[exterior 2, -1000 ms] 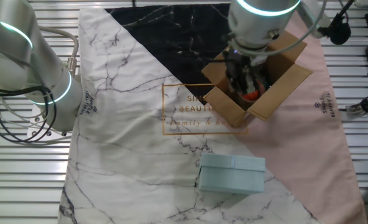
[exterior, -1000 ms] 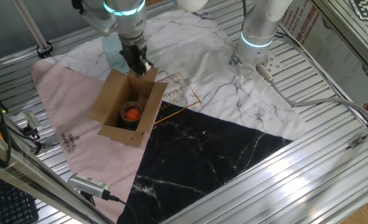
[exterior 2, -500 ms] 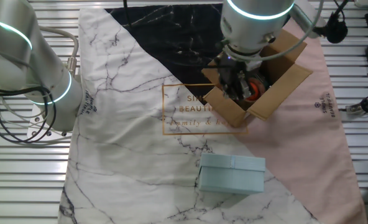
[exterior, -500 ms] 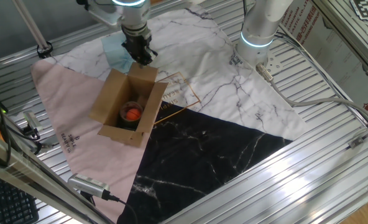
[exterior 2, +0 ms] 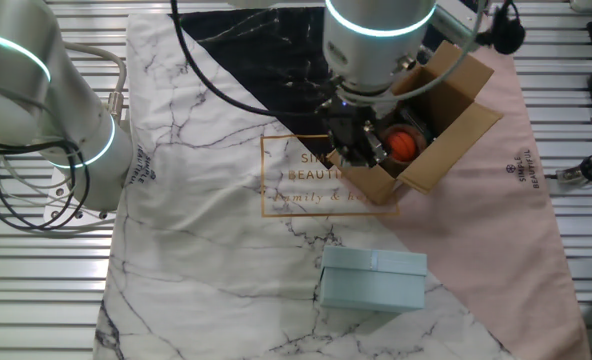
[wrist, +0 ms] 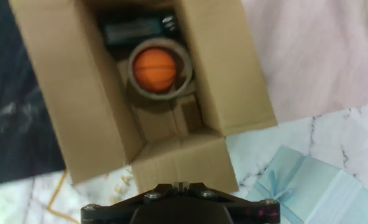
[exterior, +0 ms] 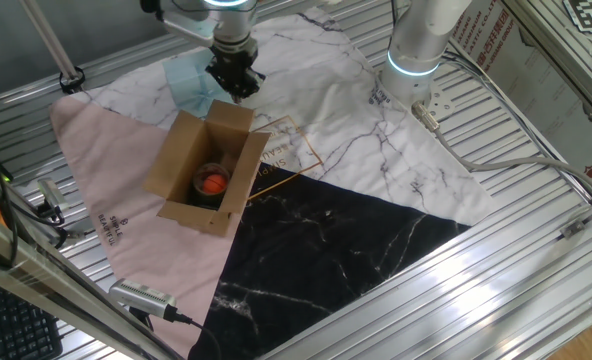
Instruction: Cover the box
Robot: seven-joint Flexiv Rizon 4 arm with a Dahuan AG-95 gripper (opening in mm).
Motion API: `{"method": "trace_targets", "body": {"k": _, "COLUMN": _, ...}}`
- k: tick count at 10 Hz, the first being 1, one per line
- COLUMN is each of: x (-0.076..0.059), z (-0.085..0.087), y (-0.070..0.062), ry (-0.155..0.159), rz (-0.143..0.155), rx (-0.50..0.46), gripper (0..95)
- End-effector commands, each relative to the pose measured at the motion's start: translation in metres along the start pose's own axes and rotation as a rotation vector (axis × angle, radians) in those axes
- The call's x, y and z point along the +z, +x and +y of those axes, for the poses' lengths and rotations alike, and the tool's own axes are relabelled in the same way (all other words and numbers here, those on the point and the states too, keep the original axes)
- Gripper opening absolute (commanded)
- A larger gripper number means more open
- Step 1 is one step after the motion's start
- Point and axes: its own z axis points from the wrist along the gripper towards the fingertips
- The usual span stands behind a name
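Brown cardboard, your box sits flaps-open on the pink and marble cloth, orange ball inside, your gripper above its near flap, not touching, fingers closed.

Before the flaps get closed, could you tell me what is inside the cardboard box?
Inside the box an orange ball sits in a roll of tape, with a dark object beyond it. The box floor beneath them is bare.
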Motion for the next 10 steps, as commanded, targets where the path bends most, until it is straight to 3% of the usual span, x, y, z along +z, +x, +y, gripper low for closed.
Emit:
{"method": "trace_targets", "body": {"k": 1, "x": 0.002, "z": 0.0, "y": 0.007, "ry": 0.005, "rz": -0.001, "rx": -0.033, "gripper": 0.0}}
{"method": "trace_targets", "body": {"k": 5, "x": 0.01, "z": -0.007, "y": 0.021, "ry": -0.006, "rz": -0.015, "rx": -0.039, "gripper": 0.0}}
{"method": "trace_targets", "body": {"k": 10, "x": 0.02, "z": -0.012, "y": 0.022, "ry": -0.009, "rz": -0.031, "rx": -0.045, "gripper": 0.0}}
